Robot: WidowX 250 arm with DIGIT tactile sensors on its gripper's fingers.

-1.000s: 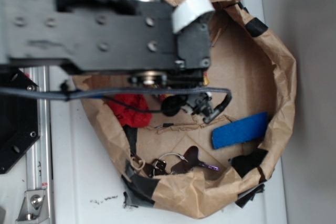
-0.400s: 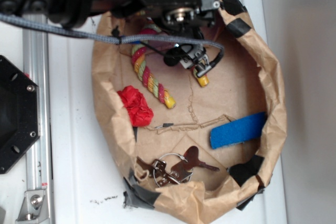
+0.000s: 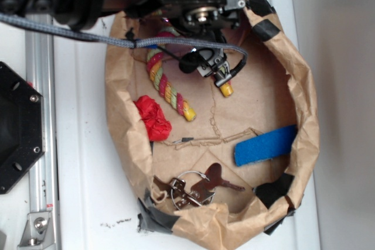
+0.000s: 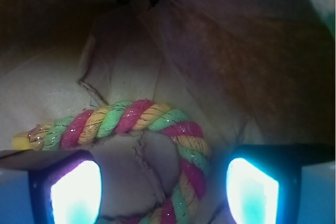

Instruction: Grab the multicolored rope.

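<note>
The multicolored rope (image 3: 167,89) lies bent in a U in the far part of the brown paper bag (image 3: 306,100). Its left leg ends in a yellow tip, and the other yellow tip shows just below the gripper (image 3: 215,72). The arm hides the rope's bend in the exterior view. In the wrist view the rope (image 4: 131,116) curves from the left across and down between the two lit fingers. There the gripper (image 4: 164,192) is open, one finger on each side of the rope's right strand and apart from it.
Lower in the bag lie a red paper wad (image 3: 152,117), a flat blue block (image 3: 265,146) and a bunch of keys (image 3: 193,185). The bag's crumpled walls rise all round. A metal rail (image 3: 38,144) runs along the left.
The arm has moved from the bag's middle to its far part, uncovering the rope and the red wad. Over the last half second it has hardly shifted.
</note>
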